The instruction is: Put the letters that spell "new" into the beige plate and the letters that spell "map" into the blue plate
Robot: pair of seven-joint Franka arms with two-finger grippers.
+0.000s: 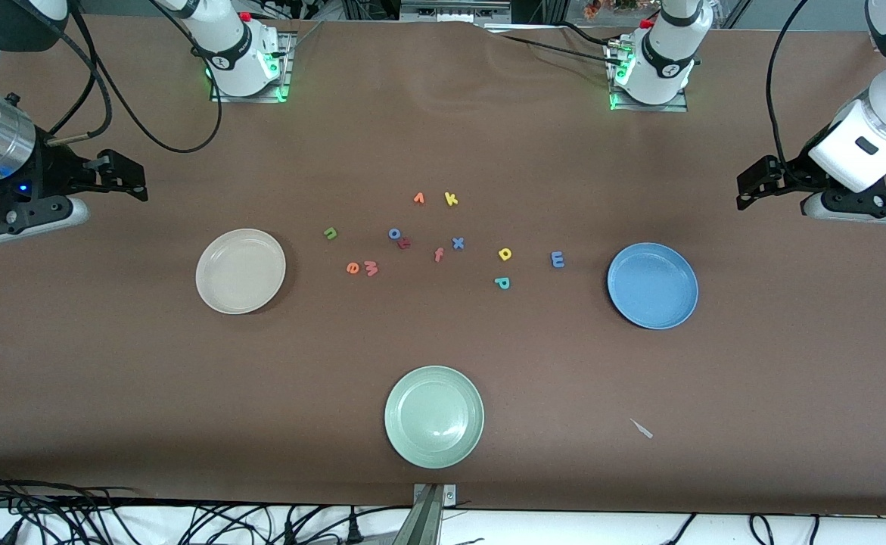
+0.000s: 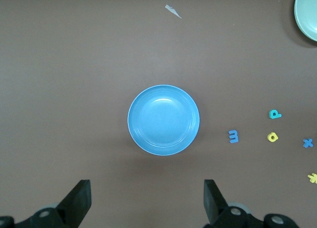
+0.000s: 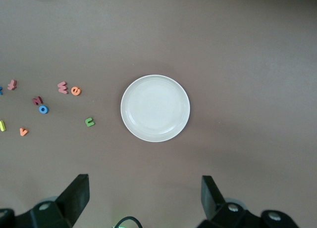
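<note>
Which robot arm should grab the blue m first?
Probably the left arm. The blue m lies beside the blue plate, at the left arm's end of the table, and the open left gripper hangs up over that end. The open right gripper waits over the end with the beige plate.

green plate [image 2: 308, 14] cut off (both wrist views), dark red letter [image 1: 405, 243] unreadable

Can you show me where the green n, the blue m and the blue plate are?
Small green foam letter n [image 1: 330, 233], front view, on the middle of the letter.
Small blue foam letter m [image 1: 558, 260], front view, on its middle stroke.
Round shallow blue plate [image 2: 143, 102], left wrist view, on its bare inner wall.
</note>
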